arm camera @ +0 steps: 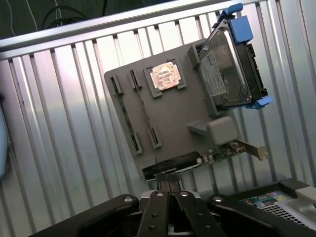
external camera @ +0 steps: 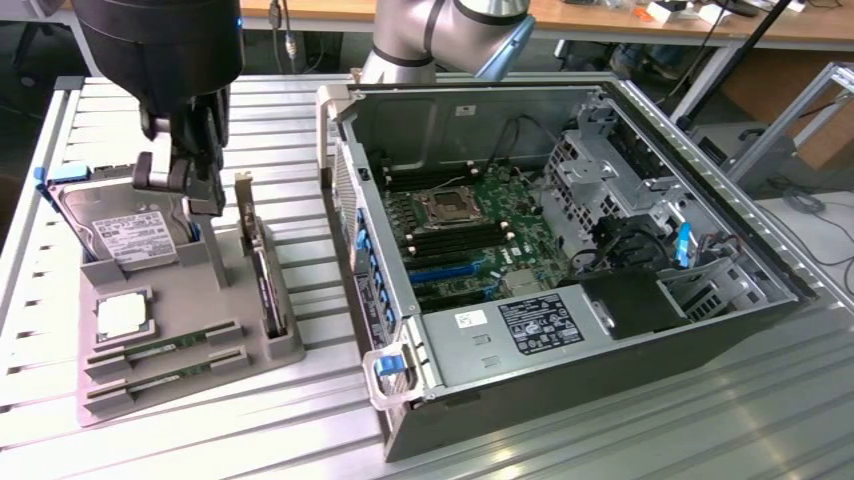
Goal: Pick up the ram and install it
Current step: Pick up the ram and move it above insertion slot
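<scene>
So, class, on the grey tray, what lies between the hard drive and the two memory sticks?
The square silver processor chip, between hard drive and memory sticks; the exterior view shows it.

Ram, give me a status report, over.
Hand shut, empty, above the tray. Two ram sticks seated in tray slots. Expansion card upright near the hand.

Counted here: one grey holder tray (external camera: 194, 300), two ram sticks (external camera: 150, 351) (external camera: 158, 377), one silver processor chip (external camera: 120, 315), one hard drive (external camera: 134, 238), one dark expansion card (external camera: 263, 275), one open computer case (external camera: 561, 330), one robot arm (external camera: 427, 30), one tool (external camera: 203, 203) and one slatted metal worktop (external camera: 667, 435) under them all.
</scene>
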Robot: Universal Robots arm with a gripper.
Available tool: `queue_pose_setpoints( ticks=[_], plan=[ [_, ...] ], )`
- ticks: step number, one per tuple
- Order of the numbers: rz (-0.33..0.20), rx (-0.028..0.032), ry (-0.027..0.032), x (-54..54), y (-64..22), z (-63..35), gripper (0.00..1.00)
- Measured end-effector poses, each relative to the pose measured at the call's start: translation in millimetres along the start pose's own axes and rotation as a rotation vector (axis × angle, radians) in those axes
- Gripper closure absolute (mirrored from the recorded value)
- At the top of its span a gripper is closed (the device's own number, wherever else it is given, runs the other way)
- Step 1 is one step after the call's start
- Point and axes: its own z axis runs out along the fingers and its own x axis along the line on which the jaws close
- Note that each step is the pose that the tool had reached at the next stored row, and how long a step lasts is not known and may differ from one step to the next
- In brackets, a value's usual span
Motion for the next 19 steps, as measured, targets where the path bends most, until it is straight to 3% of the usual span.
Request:
queue_pose_setpoints(
  ticks=[8, 10, 19],
  plan=[
    [-0.073, -0.0018, 0.003, 0.0, 0.0, 0.0, 0.9],
    [-0.12, -0.003, 0.005, 0.0, 0.0, 0.0, 0.9],
    [-0.214, -0.0052, 0.0088, 0.0, 0.0, 0.0, 0.9]
  ],
)
